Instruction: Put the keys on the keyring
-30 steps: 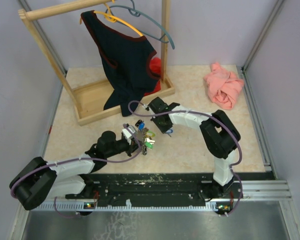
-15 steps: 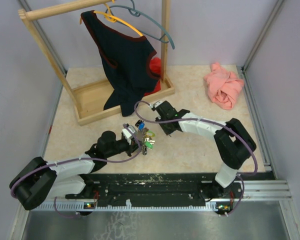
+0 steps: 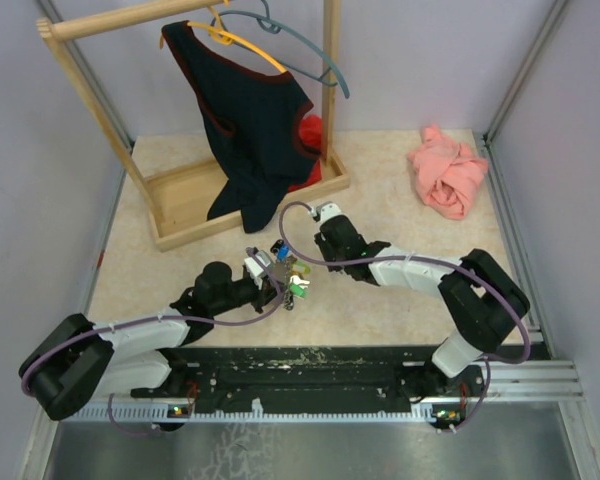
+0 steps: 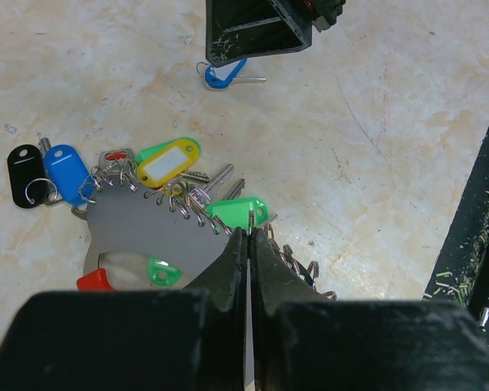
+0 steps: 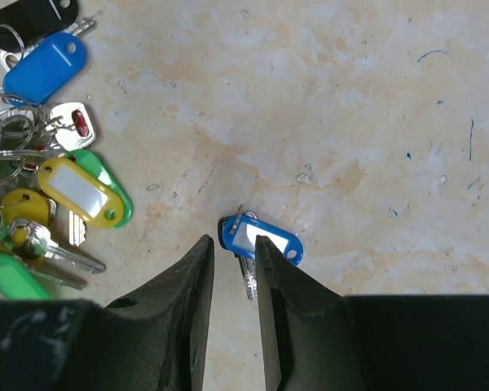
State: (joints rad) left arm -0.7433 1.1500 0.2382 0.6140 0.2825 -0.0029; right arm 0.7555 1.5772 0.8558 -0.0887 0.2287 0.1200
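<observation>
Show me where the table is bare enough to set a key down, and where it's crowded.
Free: the beige tabletop between the crumpled pink cloth and the wooden clothes rack; also the strip between that rack and the left arm. Crowded: the middle, with the bunch of coloured tagged keys and the loose blue-tagged key.

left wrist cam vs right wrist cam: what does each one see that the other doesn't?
Left wrist only: the left gripper shut on the edge of the key bunch, by its green tag, plus the bunch's grey plate and red tag.
Right wrist only: the right gripper open, its fingers framing the ring end of the loose blue-tagged key.
Both: that loose key, and the bunch's black tag, blue tag and yellow tag.
</observation>
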